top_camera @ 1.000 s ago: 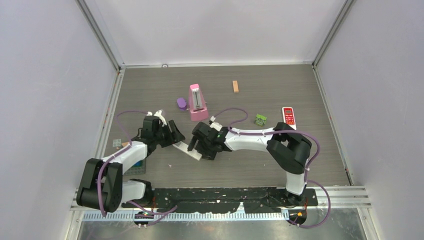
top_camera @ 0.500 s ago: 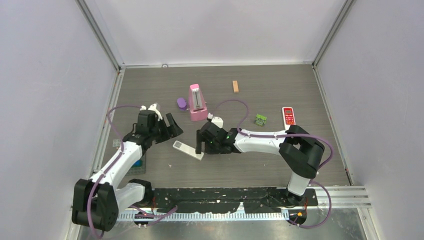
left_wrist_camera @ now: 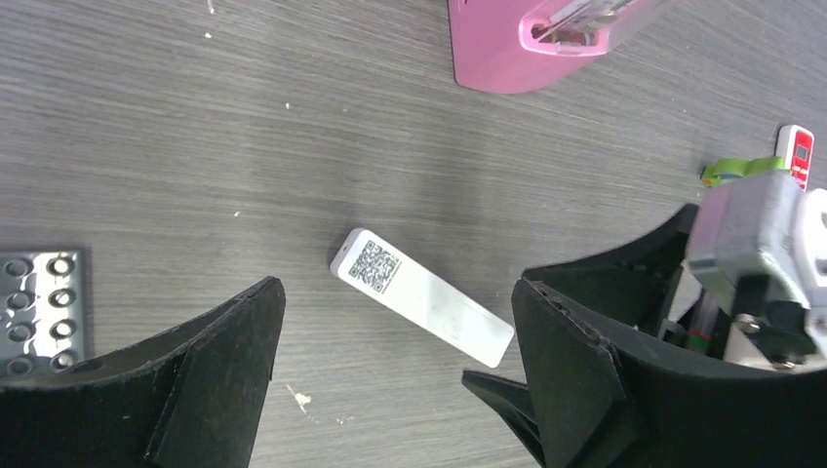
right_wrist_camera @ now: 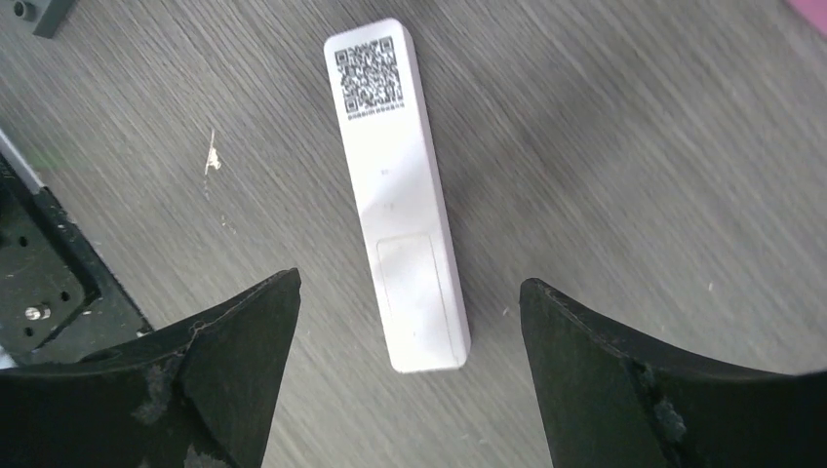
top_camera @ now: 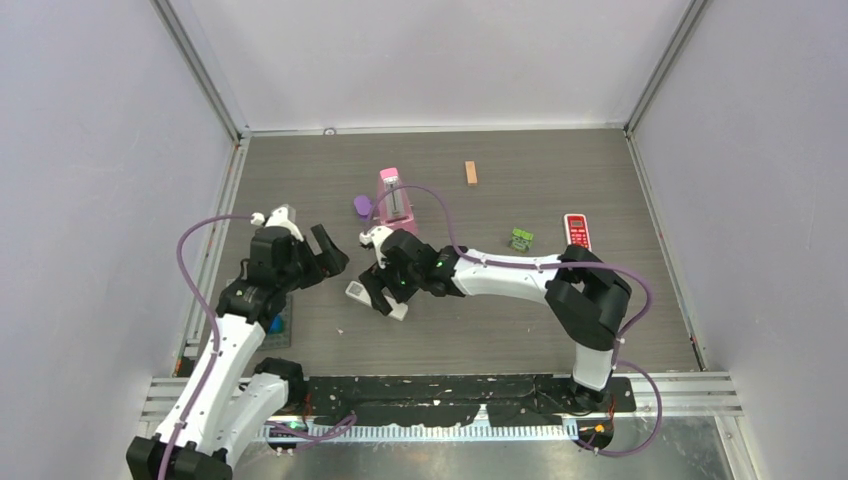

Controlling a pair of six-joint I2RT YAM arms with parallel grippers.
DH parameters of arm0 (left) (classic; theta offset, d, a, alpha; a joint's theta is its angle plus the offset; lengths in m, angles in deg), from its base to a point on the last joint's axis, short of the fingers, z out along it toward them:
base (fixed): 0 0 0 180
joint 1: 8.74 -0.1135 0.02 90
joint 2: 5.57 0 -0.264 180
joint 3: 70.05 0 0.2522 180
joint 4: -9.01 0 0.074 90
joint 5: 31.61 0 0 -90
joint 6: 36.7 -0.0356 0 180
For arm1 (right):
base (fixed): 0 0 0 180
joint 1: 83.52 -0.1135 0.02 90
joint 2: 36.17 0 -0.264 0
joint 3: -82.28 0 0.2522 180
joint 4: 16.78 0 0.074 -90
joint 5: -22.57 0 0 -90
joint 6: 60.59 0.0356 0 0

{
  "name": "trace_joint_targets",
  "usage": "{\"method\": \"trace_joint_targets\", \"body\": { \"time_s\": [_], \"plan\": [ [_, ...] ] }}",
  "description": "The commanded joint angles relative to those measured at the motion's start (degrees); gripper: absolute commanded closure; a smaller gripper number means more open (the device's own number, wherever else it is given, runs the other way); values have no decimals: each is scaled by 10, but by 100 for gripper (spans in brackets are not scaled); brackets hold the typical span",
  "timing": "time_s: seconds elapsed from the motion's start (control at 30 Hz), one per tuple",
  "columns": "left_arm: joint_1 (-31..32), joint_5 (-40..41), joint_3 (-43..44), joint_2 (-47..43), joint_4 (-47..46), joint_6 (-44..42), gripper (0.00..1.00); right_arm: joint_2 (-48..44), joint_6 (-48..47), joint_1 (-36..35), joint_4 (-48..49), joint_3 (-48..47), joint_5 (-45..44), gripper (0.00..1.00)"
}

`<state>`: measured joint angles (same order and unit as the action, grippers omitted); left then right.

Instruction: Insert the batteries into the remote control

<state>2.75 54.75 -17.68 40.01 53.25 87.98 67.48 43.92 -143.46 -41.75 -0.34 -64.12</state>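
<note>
Your right hand [right_wrist_camera: 410, 283] is spread wide and holds nothing. It hangs over the white remote [right_wrist_camera: 400, 195]. In the wrist view the remote's plain end sits in the gap between the fingers [right_wrist_camera: 224, 390], clear of both. Your left hand [left_wrist_camera: 398, 291] is also wide and empty. From above it hovers to the left of the remote, apart from it, with its fingers pointing that way.

The remote lies flat on the counter [top_camera: 480, 330], left of centre and nearer the near edge than the far edge. Its back is up, with a QR label at the end toward the left edge and a cover outline at the other end. From above, your right hand hides its middle. In the left wrist view one right fingertip sits close to the plain end; you cannot tell whether it touches. You cannot make out the batteries in any view.

Close to the left edge, by your left forearm, lie a grey studded plate [left_wrist_camera: 39, 312] and a blue piece [top_camera: 278, 325]. Just beyond the right hand stands a pink metronome [top_camera: 395, 205], with a purple lump [top_camera: 362, 206] beside it on the left. Toward the right edge lie a green piece [top_camera: 521, 239] and a red remote [top_camera: 577, 231]. Farthest off, a wooden block [top_camera: 470, 173] sits near the far edge.
</note>
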Motion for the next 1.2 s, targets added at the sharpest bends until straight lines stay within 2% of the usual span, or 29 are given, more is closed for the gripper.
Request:
{"method": "trace_joint_targets", "body": {
  "time_s": [0.0, 0.3, 0.47, 0.77, 0.83, 0.97, 1.17],
  "plan": [
    [-4, 17, 27, -27, 48, 3, 12, 28, -113, -12, -8, -42, -1, 14],
    [-11, 19, 25, -77, 83, 13, 11, 73, -178, -20, -20, -65, 5, 20],
    [-11, 25, 21, -90, 91, 18, 12, 92, -185, -29, -32, -79, -16, 30],
    [-11, -9, -13, -119, 72, 26, 14, 94, -153, -29, -11, -64, -46, 70],
    [-11, -18, -22, -129, 70, 26, 14, 85, -147, -26, 3, -54, -42, 76],
    [-11, -25, -28, -144, 78, 25, 14, 51, -94, -6, 33, -28, 27, 82],
    [-11, -125, -17, -146, 71, -15, 13, -52, 38, 52, 147, 51, 195, 83]
  ]
}}
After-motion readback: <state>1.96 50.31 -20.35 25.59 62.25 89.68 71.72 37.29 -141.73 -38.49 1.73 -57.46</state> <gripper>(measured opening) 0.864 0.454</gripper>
